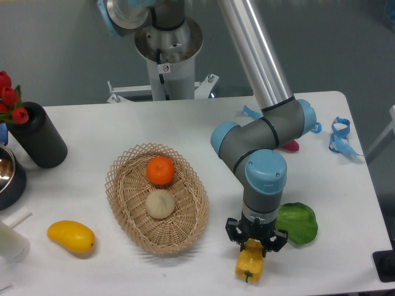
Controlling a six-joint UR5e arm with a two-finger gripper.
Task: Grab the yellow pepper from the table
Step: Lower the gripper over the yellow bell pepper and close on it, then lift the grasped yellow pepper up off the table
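The yellow pepper [249, 265] is a small glossy lobed pepper lying on the white table [86, 129] near the front edge, right of the basket. My gripper [255, 245] points down at a slight tilt right above it, with its black fingers around the pepper's stemless end. The pepper's stem end is visible outside the fingers. I cannot tell whether the fingers are pressing on it or whether it is lifted off the table.
A wicker basket [120, 197] holds an orange [160, 171] and a pale round fruit [160, 203]. A green leafy vegetable [297, 224] lies just right of the gripper. A yellow mango-like fruit [71, 237] lies front left. A black cylinder [38, 137] with red flowers stands far left.
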